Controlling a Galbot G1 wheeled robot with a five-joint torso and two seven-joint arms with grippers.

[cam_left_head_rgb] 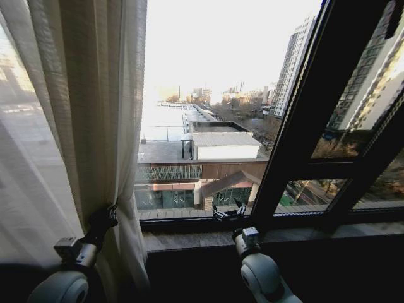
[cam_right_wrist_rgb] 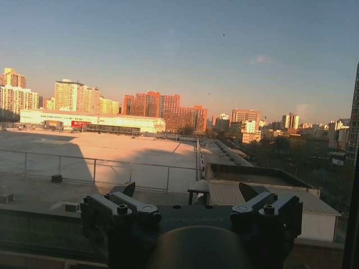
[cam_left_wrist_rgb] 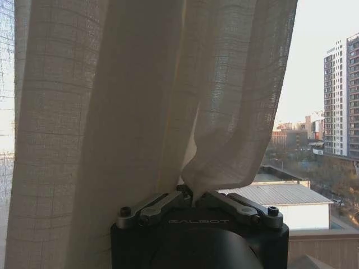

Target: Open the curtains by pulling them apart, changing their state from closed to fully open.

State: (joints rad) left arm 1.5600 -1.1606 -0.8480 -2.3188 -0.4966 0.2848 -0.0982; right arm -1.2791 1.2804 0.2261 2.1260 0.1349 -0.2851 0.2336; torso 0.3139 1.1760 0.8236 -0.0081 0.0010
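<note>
The left gripper [cam_left_head_rgb: 108, 216] is clamped on the curtains [cam_left_head_rgb: 82, 113] — gathered at the window's left edge, pleats running vertically — while the right gripper [cam_left_head_rgb: 228, 212] hangs with fingers apart above the sill [cam_left_head_rgb: 189, 240], well apart from the fabric.

An upper-floor room in a city building, seen at its window — whether it is a flat, a hotel room or an office cannot be told. A sheer cream curtain [cam_left_head_rgb: 82, 113] hangs gathered at the left of a tall window with a dark frame [cam_left_head_rgb: 303, 120], above a stone windowsill [cam_left_head_rgb: 189, 240]. Far below lie flat rooftops [cam_left_head_rgb: 224, 140] and a low building — beyond them, high-rise towers [cam_left_head_rgb: 293, 63] and a hazy skyline.
</note>
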